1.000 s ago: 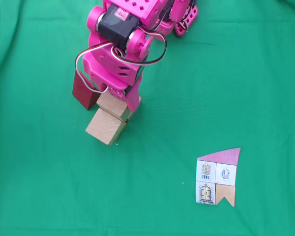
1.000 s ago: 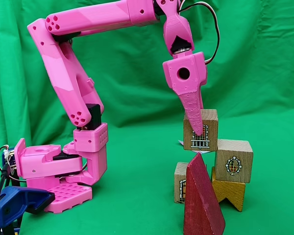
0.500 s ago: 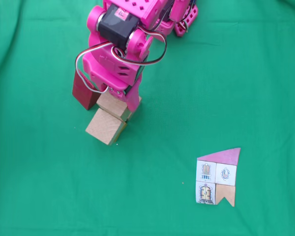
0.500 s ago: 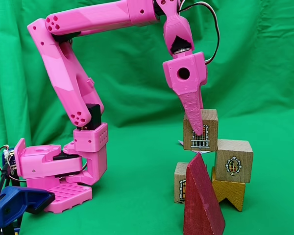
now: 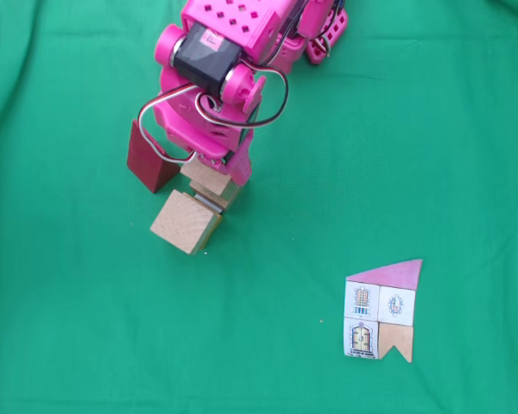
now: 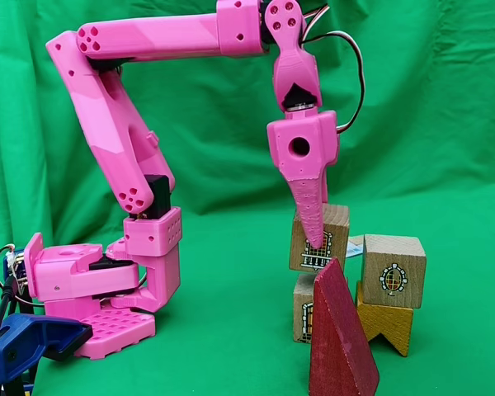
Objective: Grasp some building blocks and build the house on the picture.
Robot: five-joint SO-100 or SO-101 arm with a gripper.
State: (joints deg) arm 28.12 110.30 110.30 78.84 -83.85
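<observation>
A green cloth covers the desk (image 5: pixel 432 129). Flat on it lies the paper house picture (image 5: pixel 382 310). Taking the dark red wedge (image 6: pixel 339 341) as landmark: in a fixed view from the side, a wooden cube (image 6: pixel 304 307) rests just behind it, an orange notched block (image 6: pixel 386 320) to its right, and the arm's pink base (image 6: pixel 91 301) well to its left.

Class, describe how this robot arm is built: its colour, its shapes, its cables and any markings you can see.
The arm is bright pink plastic in blocky links, with round holes at the joints and a perforated base. Black servo bodies sit between links, one bearing a small label. White, red and black cables loop beside the wrist. The gripper tapers to a ridged pink finger.
</observation>
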